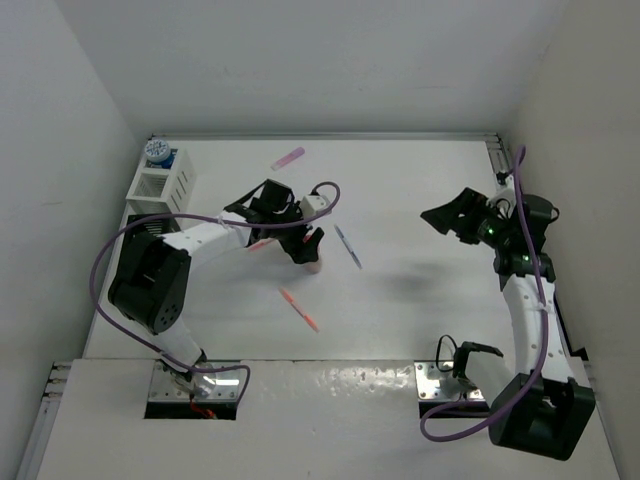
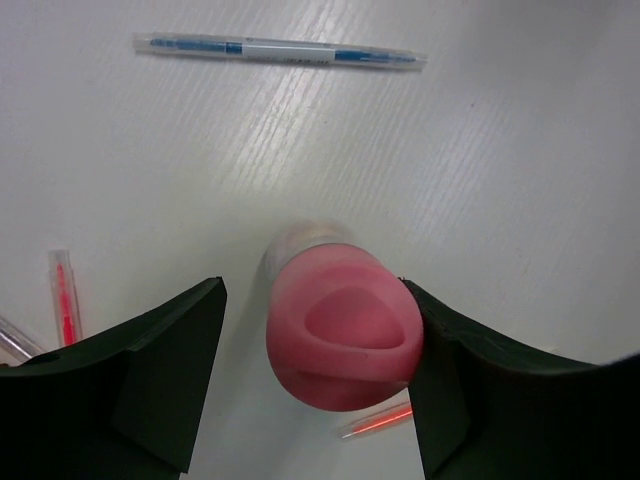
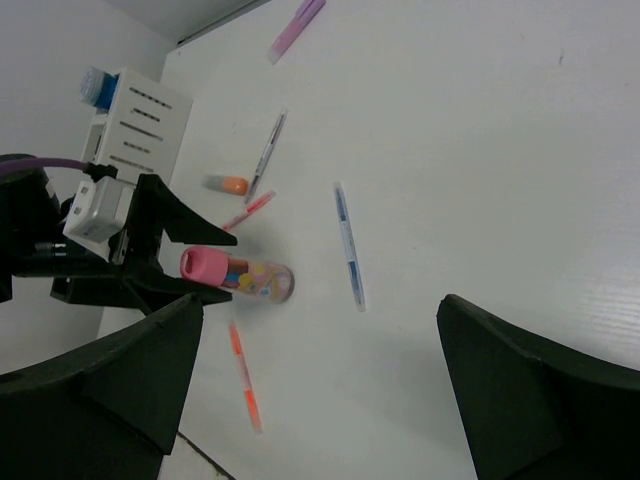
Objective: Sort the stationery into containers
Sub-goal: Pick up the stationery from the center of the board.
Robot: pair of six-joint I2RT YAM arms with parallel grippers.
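Note:
A pink-capped bottle leans on the white table with its cap between the fingers of my left gripper. The right finger touches the cap; a gap shows at the left finger, so the gripper is open. A blue pen lies just beyond. An orange pen lies nearer the bases. My right gripper hovers open and empty at the right. The white container stands at the far left.
A blue-capped jar sits at the white container's far end. A pink marker lies near the back wall. Thin red pens lie beside the bottle. Walls close the table on three sides.

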